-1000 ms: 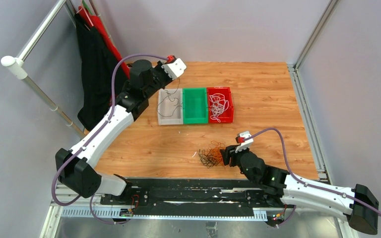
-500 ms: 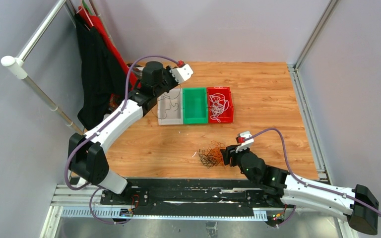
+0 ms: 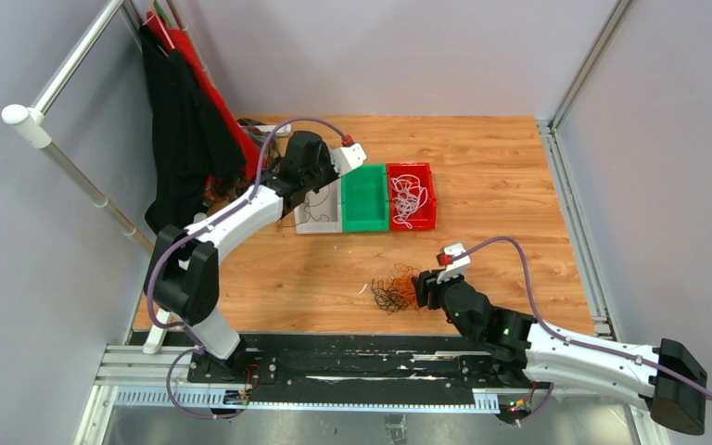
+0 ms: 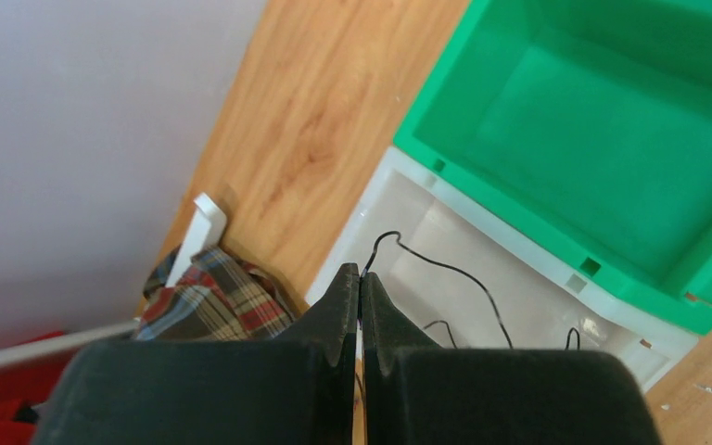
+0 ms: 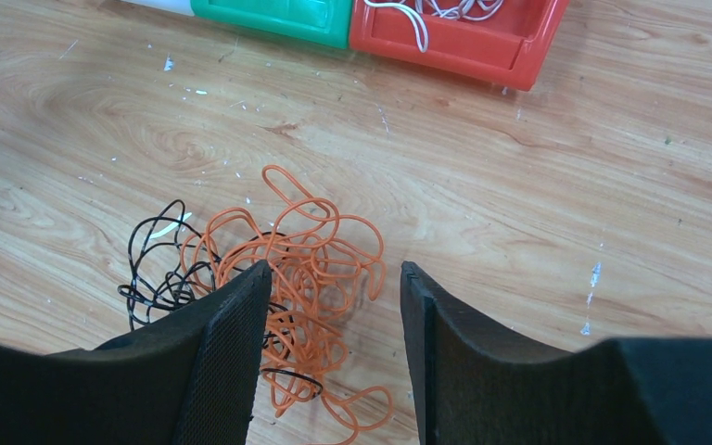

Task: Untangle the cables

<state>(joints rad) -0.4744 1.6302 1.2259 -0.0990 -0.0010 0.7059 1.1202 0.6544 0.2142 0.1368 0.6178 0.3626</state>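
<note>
Left gripper (image 4: pixel 362 278): fingers are pressed together, and a thin black strand (image 4: pixel 445 271) is seen pinched at their tips. From the tips the strand is traced in a curve down into the white bin (image 4: pixel 538 306), over which the gripper is held; further short black loops are noted on the bin floor. The green bin (image 4: pixel 612 139) is seen touching the white one. Right gripper (image 5: pixel 334 269): fingers are spread well apart and nothing is gripped. They are positioned on either side of the near part of a loose tangle lying on the wooden table (image 5: pixel 565 185); whether the pads touch the strands cannot be told. The tangle is made up of orange cables (image 5: pixel 306 250), curled and looped over one another, with black cables (image 5: pixel 153 278) snarled into its left edge. White cables (image 5: pixel 426 14) are recorded inside the red bin (image 5: pixel 482 42), well apart from the tangle.
</note>
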